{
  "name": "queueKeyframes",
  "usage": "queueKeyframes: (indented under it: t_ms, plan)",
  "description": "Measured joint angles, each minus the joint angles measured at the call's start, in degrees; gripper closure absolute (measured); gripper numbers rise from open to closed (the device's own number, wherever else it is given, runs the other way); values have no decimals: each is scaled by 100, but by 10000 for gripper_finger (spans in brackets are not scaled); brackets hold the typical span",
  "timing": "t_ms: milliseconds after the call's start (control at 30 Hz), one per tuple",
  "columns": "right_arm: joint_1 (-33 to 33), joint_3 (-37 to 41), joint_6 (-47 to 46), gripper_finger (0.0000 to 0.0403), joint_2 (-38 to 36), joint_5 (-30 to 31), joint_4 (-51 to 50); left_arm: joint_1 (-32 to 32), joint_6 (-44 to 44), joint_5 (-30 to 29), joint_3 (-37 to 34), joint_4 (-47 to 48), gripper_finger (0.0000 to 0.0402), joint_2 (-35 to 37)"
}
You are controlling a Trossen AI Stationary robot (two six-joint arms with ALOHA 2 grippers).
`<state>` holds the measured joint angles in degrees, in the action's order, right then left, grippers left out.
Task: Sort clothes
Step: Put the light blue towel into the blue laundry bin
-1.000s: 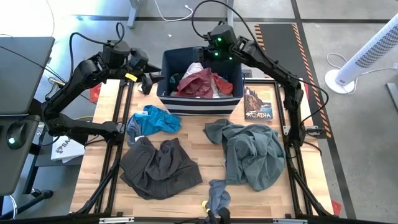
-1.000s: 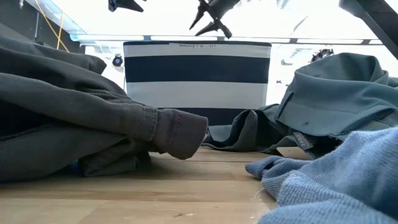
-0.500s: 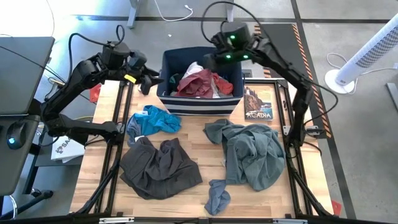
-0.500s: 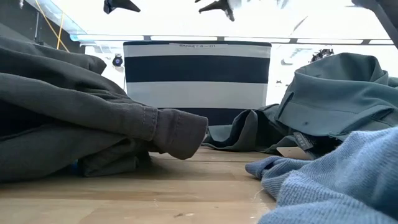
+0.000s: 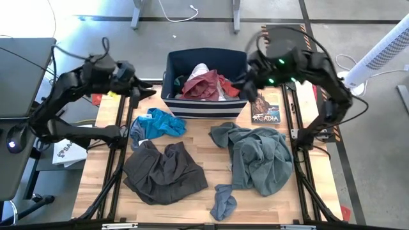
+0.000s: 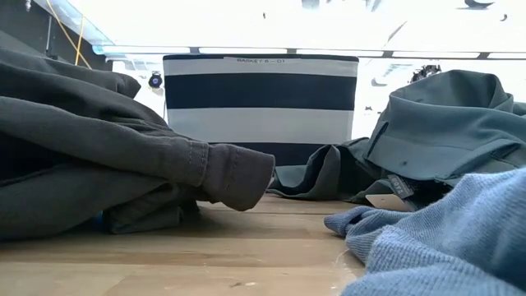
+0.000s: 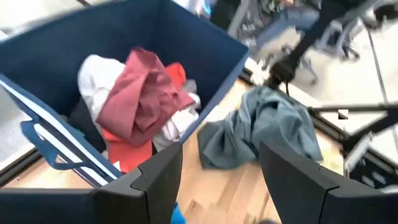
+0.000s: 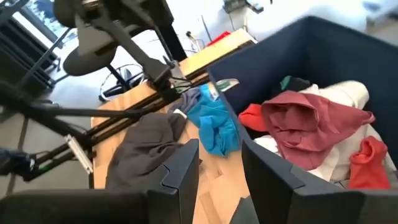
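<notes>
Clothes in bin: You have a maroon piece [image 5: 206,84] on top of the load in the navy bin [image 5: 206,107], with a white piece [image 5: 199,69] and a red one under it.
Clothes outside bin: Four items are not yet sorted. The bright blue piece [image 5: 156,122] lies just in front of the bin's left corner; the dark trousers [image 5: 163,171] lie further out on that side; the grey-green shirt [image 5: 255,155] lies in front of the bin's right half; a small grey sock [image 5: 222,200] lies farthest from the bin.
Change, right arm: A second ago your right gripper [image 5: 241,82] was over the bin's back rim. It has now swung to above the bin's right wall.
Right gripper state: fingers [image 8: 183,171] partly apart, nothing between them.
Change, left arm: Your left gripper [image 5: 142,94] has drawn back from the bin's left wall and now stands clear to that side.
Left gripper state: fingers [image 7: 158,180] well apart, holding nothing.
Meaning for task: Judged a completed drop with both arms clearing the bin. Your next pick should come from the table.
Other item: a printed booklet [image 5: 265,106] lies just right of the bin, untouched.
</notes>
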<state>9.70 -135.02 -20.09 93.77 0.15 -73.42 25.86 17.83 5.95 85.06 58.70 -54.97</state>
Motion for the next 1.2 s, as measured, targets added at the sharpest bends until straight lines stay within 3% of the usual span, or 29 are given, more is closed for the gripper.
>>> queueKeyframes:
  t_ms: [133,267,400,533,767,1000,1200]
  plan:
    - [-597,49,-47,284,-283,740,-182,-523,771,-722,-568,-505,192,417]
    - [-1093,440,-63,284,-601,1181,-319,-1039,1583,-1056,-1359,-1185,192,702]
    - [-1408,1317,-294,284,-916,1155,-274,-1579,2105,-1140,-2153,-1974,192,737]
    - [-1584,2577,-551,284,-1289,652,213,-2110,2376,-1164,-2755,-2685,192,627]
    - [-1892,5006,-1475,284,-1841,-606,2350,-2899,2655,-1139,-3201,-2992,193,394]
    - [-2369,6815,-3175,284,-1814,-670,4840,-3350,2393,-1166,-3494,-2918,193,210]
    - [-2671,7714,-4699,284,-1530,-666,6274,-3541,2259,-1158,-3920,-2900,193,205]
